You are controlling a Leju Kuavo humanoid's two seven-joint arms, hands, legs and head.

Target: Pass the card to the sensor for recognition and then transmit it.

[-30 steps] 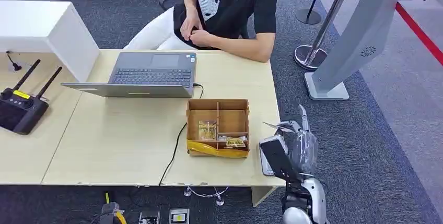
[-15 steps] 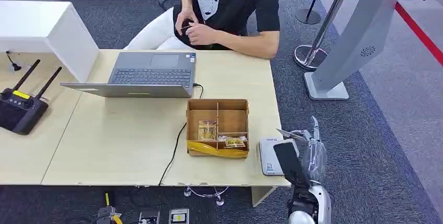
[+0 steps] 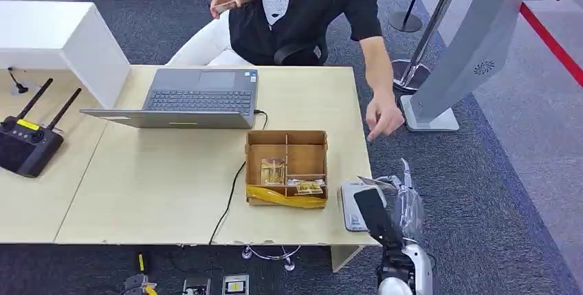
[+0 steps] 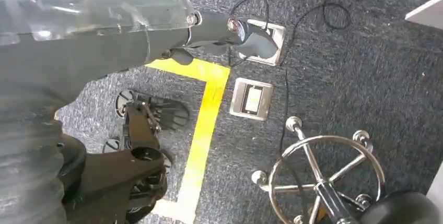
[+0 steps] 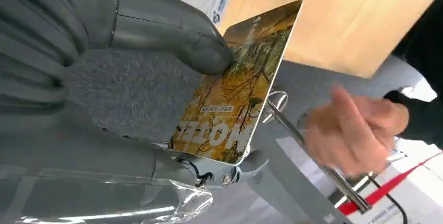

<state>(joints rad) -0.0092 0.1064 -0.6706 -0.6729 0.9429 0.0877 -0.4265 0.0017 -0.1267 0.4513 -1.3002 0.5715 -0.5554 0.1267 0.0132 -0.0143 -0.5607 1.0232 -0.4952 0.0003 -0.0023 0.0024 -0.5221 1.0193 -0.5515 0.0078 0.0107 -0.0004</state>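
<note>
The card (image 5: 235,88) (autumn-leaf print) is pinched between thumb and fingers of the right hand (image 3: 399,195), just beside the white sensor (image 3: 354,205) at the table edge. A person's hand (image 3: 383,117) reaches toward it. The left hand (image 4: 156,36) hangs with fingers curled, holding nothing.

An open laptop (image 3: 199,99) sits upper centre on the wooden bench (image 3: 151,185); a compartmented cardboard box (image 3: 287,167) lies right of centre; a black antenna controller (image 3: 27,140) rests at far left.
</note>
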